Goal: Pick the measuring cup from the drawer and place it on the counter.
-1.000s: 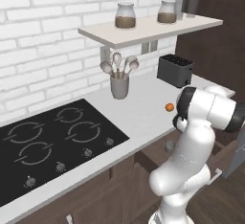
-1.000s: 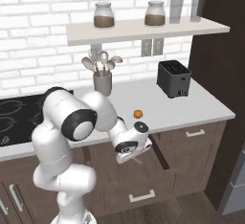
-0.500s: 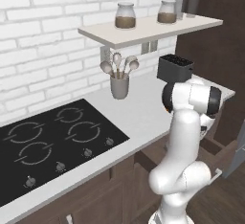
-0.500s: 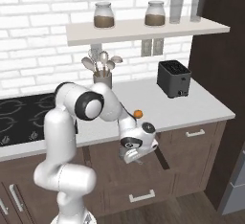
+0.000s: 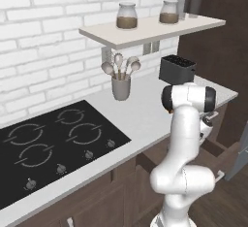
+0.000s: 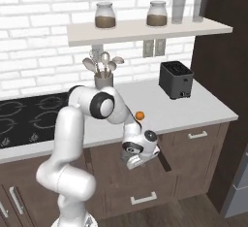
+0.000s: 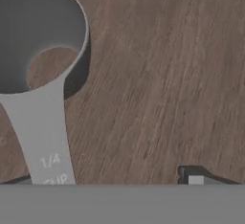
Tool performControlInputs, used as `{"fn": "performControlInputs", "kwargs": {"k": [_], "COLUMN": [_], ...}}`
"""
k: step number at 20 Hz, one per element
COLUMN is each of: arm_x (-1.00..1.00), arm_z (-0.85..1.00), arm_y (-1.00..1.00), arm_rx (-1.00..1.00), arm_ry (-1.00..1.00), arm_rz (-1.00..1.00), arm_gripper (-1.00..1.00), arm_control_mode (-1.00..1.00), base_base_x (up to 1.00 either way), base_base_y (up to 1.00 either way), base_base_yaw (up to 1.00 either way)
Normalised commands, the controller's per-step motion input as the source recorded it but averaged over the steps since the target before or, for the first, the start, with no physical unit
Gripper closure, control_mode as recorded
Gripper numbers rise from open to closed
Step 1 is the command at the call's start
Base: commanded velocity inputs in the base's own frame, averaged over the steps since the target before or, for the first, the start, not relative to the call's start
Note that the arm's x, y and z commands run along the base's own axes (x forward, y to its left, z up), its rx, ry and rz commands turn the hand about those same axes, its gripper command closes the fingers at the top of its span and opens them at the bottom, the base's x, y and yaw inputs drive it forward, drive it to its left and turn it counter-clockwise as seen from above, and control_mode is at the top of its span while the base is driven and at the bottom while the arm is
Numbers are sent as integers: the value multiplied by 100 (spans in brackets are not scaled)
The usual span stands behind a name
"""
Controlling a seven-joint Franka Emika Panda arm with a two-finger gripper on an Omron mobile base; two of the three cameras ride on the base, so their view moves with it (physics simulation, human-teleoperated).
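The measuring cup [image 7: 40, 36] is a grey metal round cup lying on the brown wooden floor of the open drawer [image 7: 162, 74], its long flat handle marked "1/4 CUP" running toward my hand. My gripper [image 7: 105, 180] hovers just above it, open, with one dark fingertip [image 7: 191, 175] well to the right of the handle and the other at the handle's left side. In the right base view my gripper [image 6: 133, 159] reaches down into the pulled-out drawer [image 6: 165, 164] below the counter [image 6: 193, 112].
An orange ball [image 6: 139, 116] sits near the counter's front edge, right above the drawer. A black toaster [image 6: 176, 79], a grey utensil holder with spoons [image 6: 103, 79] and the black cooktop [image 5: 53, 143] stand on the counter. A wall shelf [image 6: 145, 27] carries jars.
The arm has folded and swung forward, and the hand has sunk a little lower into the drawer. The orange ball, toaster and other things have not moved.
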Motion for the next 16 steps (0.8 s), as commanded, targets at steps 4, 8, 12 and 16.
{"fn": "performControlInputs", "kwargs": {"k": [4,8,12,16], "arm_x": [-22,-47,-22,-9], "arm_z": [1,70,100,100], "arm_y": [0,-16,-23,-26], "arm_rx": [0,2,3,3], "arm_ry": [0,-5,-1,0], "arm_rz": [2,16,18,18], "arm_gripper": [100,100,100,100], "arm_control_mode": [-100,-100,-100,-100], "base_base_x": [0,0,0,0], "base_base_y": [0,0,0,0], "base_base_yaw": [0,0,0,0]}}
